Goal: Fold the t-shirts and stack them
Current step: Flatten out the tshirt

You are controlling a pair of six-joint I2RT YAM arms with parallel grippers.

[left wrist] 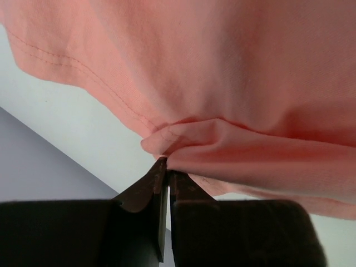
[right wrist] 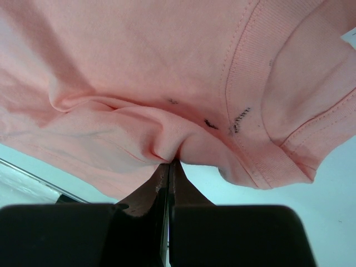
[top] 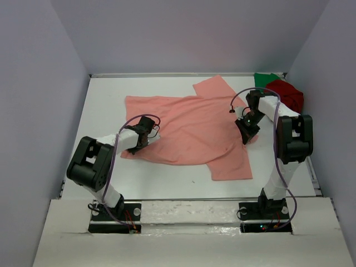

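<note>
Right tool point(right wrist: 169, 162) is clenched on a fold of the salmon-pink t-shirt point(top: 189, 128) beside its collar. At the hem, the left tool point(left wrist: 167, 167) meets another fold, jaws a sliver apart, so I cannot tell whether it grips. Both ends seem taken to flatten the shirt on the table point(top: 167, 186), while the dark red t-shirt point(top: 289, 94) and green t-shirt point(top: 263, 78) lie bunched far right.

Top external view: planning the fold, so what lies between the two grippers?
Only spread cloth of the salmon-pink t-shirt lies between the left gripper and the right gripper; the top external view shows it.
</note>
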